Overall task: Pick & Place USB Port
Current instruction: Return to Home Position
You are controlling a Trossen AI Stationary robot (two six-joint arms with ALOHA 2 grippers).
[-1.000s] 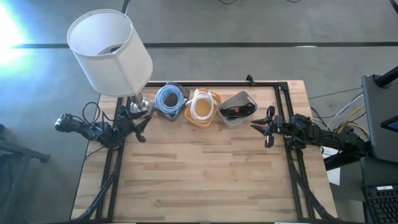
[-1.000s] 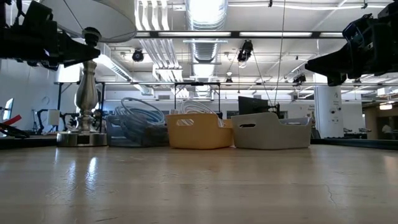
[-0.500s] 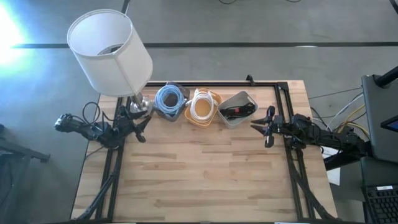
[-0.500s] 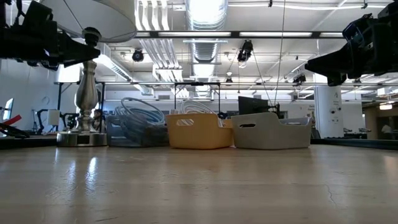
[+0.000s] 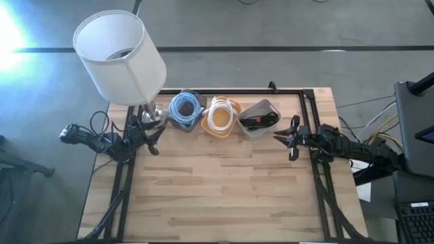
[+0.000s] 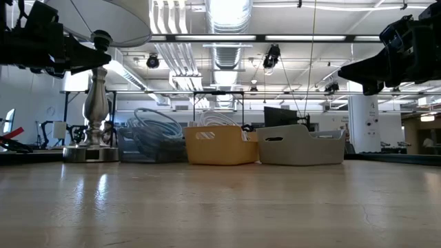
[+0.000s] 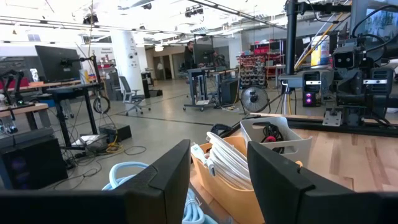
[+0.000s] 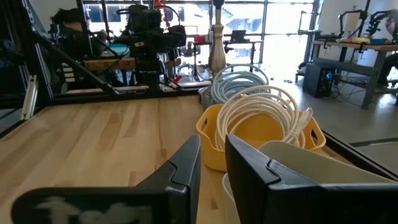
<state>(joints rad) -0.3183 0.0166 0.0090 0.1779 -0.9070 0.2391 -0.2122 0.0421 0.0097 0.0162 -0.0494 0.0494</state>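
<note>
Black charger cables [image 5: 258, 122] lie in the gray bin [image 5: 266, 108] at the far edge of the table [image 5: 217, 190], whose wood shows no loose cable; the sorting looks finished. The left gripper [image 5: 154, 139] and right gripper [image 5: 291, 139] hang at opposite sides, fingers parted and empty, apparently near home.

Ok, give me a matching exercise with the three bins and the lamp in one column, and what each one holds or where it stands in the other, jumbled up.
Column one:
1. gray bin
2. yellow bin
3. dark bin
4. lamp

Column two:
A. coiled white cable inside
B. stands at the left end of the row
C. black cables inside
D. coiled blue cable inside

Pairs: 1-C, 2-A, 3-D, 4-B.
</note>
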